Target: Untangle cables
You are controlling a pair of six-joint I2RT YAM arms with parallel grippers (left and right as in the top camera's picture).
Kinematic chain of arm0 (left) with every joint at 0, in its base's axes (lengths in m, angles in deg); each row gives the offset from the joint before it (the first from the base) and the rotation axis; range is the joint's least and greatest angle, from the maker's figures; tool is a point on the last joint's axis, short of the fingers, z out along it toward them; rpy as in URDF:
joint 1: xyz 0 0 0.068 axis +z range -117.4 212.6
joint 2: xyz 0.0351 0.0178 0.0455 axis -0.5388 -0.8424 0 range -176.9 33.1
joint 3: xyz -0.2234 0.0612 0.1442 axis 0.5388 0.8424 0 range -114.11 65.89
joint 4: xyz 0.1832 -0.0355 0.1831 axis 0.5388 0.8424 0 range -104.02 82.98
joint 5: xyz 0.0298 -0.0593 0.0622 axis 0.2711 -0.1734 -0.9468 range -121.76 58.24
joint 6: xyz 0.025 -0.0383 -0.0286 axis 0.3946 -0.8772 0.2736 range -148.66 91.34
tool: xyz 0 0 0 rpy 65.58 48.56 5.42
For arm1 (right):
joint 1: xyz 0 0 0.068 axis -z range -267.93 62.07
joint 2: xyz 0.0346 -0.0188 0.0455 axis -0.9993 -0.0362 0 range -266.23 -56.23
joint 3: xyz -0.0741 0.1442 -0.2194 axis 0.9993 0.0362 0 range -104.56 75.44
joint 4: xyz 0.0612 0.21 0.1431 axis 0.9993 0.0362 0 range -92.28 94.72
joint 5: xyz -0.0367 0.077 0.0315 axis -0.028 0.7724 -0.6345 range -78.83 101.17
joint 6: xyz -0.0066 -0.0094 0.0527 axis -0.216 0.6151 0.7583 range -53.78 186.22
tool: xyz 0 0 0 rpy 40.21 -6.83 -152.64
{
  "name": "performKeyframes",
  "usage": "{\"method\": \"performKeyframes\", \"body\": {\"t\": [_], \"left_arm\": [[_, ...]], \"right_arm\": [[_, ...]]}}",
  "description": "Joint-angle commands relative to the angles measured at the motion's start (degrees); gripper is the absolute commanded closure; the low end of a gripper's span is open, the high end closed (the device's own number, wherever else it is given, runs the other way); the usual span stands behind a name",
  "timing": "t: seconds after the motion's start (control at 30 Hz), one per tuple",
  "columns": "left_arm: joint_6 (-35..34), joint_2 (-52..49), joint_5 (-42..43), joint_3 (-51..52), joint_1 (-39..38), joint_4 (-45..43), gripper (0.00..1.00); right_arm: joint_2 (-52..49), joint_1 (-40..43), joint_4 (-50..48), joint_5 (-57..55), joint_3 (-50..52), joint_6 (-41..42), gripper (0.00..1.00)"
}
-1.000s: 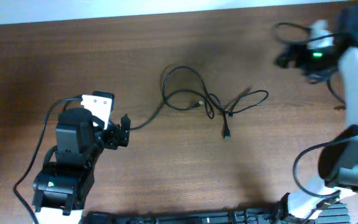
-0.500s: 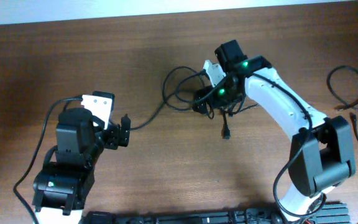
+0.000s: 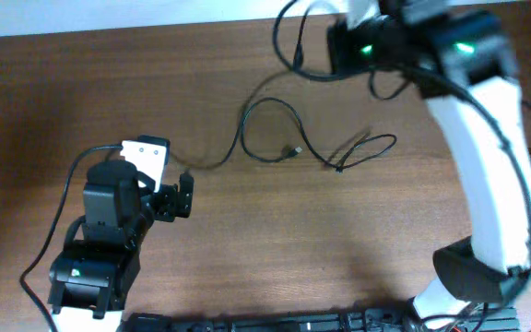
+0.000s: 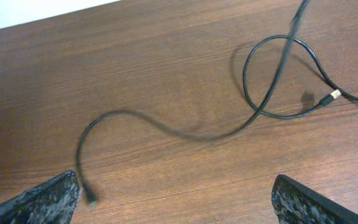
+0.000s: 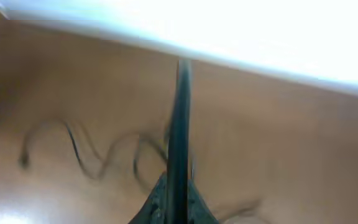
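Thin black cables lie mid-table: one trails left to a plug end (image 4: pixel 90 198) just beside my left gripper's left finger (image 4: pixel 55 200). A second cable (image 3: pixel 369 148) makes a loop and lies folded to the right of it. A small gold-tipped plug (image 4: pixel 334 94) rests by the loop. My left gripper (image 3: pixel 184 194) stands open and empty, high over the wood. My right gripper (image 3: pixel 335 51) is raised near the far edge, blurred, and shut on a black cable (image 5: pixel 179 124) that runs straight up between its jaws. A slack loop of that cable (image 3: pixel 289 41) hangs beside it.
The brown wooden table (image 3: pixel 247 267) ends at a white strip along the far edge (image 3: pixel 109 14). The right arm's white links (image 3: pixel 487 148) stretch over the table's right side. A dark keyboard-like bar (image 3: pixel 293 323) lies at the near edge.
The right arm swung in from the far right, shut on a cable in the tangle and lifted it towards the far edge. The plug below the tangle has left the table. The left arm stayed still.
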Motion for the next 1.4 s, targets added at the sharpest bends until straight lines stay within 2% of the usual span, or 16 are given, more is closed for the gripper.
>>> {"method": "performKeyframes", "body": {"t": [0.0, 0.13, 0.2, 0.33, 0.4, 0.5, 0.6, 0.7, 0.77, 0.87, 1.0, 1.07, 1.13, 1.23, 1.3, 1.37], "left_arm": [[0.94, 0.13, -0.61, -0.15, 0.24, -0.15, 0.01], [0.94, 0.13, -0.61, -0.15, 0.24, -0.15, 0.01], [0.94, 0.13, -0.61, -0.15, 0.24, -0.15, 0.01], [0.94, 0.13, -0.61, -0.15, 0.24, -0.04, 0.01], [0.94, 0.13, -0.61, -0.15, 0.24, 0.0, 0.01], [0.94, 0.13, -0.61, -0.15, 0.24, 0.0, 0.01], [0.94, 0.13, -0.61, -0.15, 0.24, 0.0, 0.01], [0.94, 0.13, -0.61, -0.15, 0.24, 0.0, 0.01], [0.94, 0.13, -0.61, -0.15, 0.24, 0.0, 0.01], [0.94, 0.13, -0.61, -0.15, 0.24, 0.0, 0.01], [0.94, 0.13, -0.61, -0.15, 0.24, 0.0, 0.01], [0.94, 0.13, -0.61, -0.15, 0.24, 0.0, 0.01], [0.94, 0.13, -0.61, -0.15, 0.24, 0.0, 0.01], [0.94, 0.13, -0.61, -0.15, 0.24, 0.0, 0.01], [0.94, 0.13, -0.61, -0.15, 0.24, 0.0, 0.01], [0.94, 0.13, -0.61, -0.15, 0.24, 0.0, 0.01]], "right_arm": [[0.42, 0.15, -2.47, -15.98, -17.0, 0.02, 0.96], [0.39, 1.77, -13.88, -48.85, -23.12, -7.96, 0.96], [0.33, 9.84, -17.11, -53.18, -23.12, -7.58, 0.96], [0.07, 33.11, -15.17, -50.42, -23.06, 6.05, 0.96], [-0.33, 46.31, -11.74, -39.39, -22.95, 15.56, 0.96], [-2.27, 58.45, -9.31, -24.13, -22.95, 24.33, 0.96], [-3.76, 65.44, -10.67, -18.49, -22.97, 27.34, 0.96], [-2.58, 66.49, -22.14, -11.8, -23.04, 27.34, 0.96], [-2.38, 66.38, -36.63, -2.73, -23.02, 29.79, 0.96], [-2.38, 66.38, -46.75, -3.19, -23.02, 32.0, 0.96], [-4.52, 66.38, -39.87, -1.31, -22.95, 30.69, 0.96], [-7.04, 65.68, -40.33, 5.55, -22.95, 30.47, 0.96], [-9.27, 63.12, -39.47, 9.09, -22.95, 26.36, 0.96], [-13.55, 55.43, -30.97, 9.01, -22.95, 13.07, 0.96], [-17.94, 50.53, -23.85, 8.79, -22.95, 8.04, 0.96], [-22.47, 47.21, -17.27, 5.55, -22.95, 7.56, 0.96]]}}
